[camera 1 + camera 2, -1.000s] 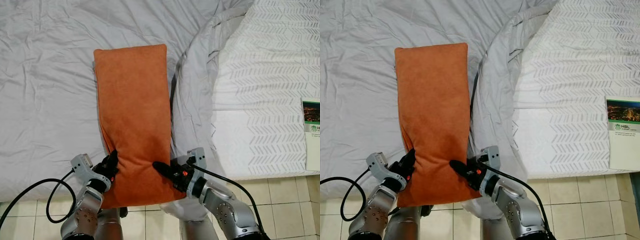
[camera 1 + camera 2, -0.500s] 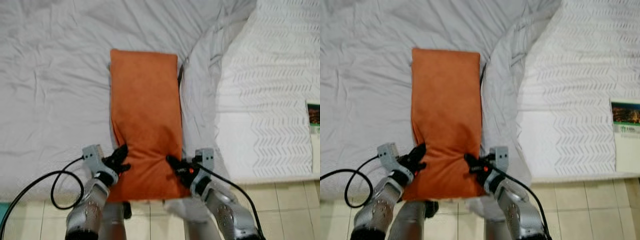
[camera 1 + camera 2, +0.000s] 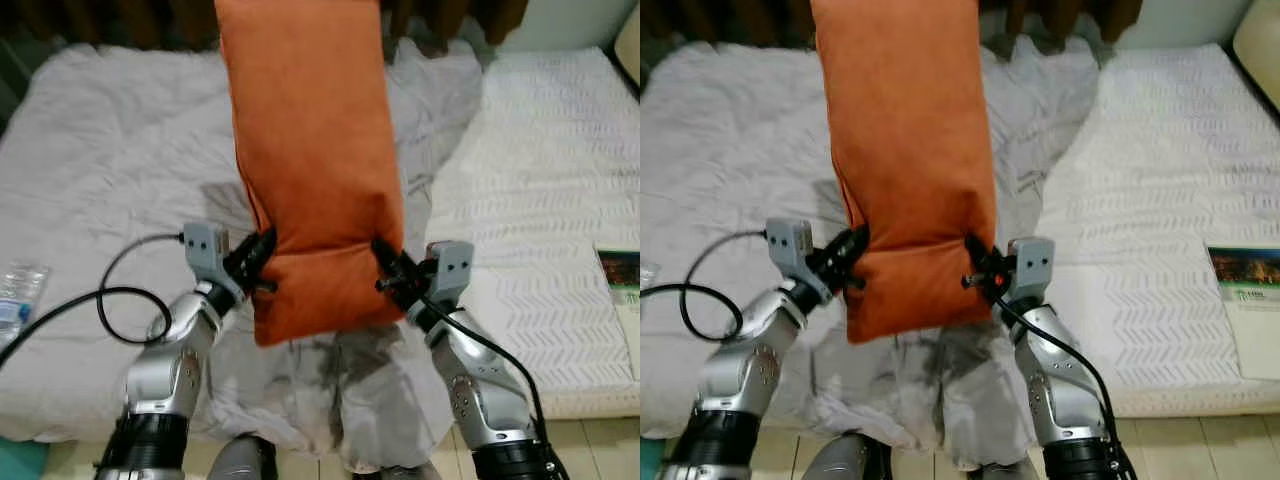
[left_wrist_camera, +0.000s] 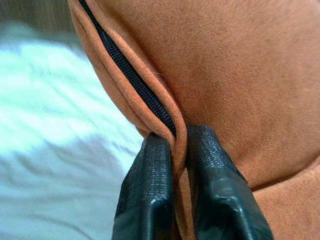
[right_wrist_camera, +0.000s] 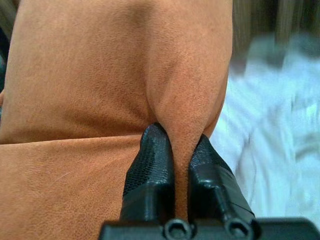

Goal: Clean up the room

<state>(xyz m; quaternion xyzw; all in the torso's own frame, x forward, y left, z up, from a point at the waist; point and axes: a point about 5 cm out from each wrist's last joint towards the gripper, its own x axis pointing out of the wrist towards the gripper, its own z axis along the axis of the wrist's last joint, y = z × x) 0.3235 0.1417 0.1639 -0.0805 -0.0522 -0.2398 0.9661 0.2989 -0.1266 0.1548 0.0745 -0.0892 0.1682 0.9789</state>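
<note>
Orange suede-like fabric covers the long rectangular cushion (image 3: 310,170), which hangs upright in the air above the crumpled grey duvet (image 3: 110,180) of the bed, its top running past the frame. The left claw (image 3: 262,262) is clamped on the zippered seam at the cushion's lower left edge, and the right claw (image 3: 388,272) pinches a fold of cloth on the lower right edge; both grips are thin nips of cover, not of filling.

Risk, as I judge it: the tall cushion could flop sideways or slide from either pinch if the arms swing fast, and the zip seam might pull through the left fingers (image 4: 150,200).

Open bed lies to the left and ahead. On the right, a white chevron-quilted mattress (image 3: 540,200) carries a booklet (image 3: 622,290) near its edge, and a plastic bottle (image 3: 15,295) lies far left.
</note>
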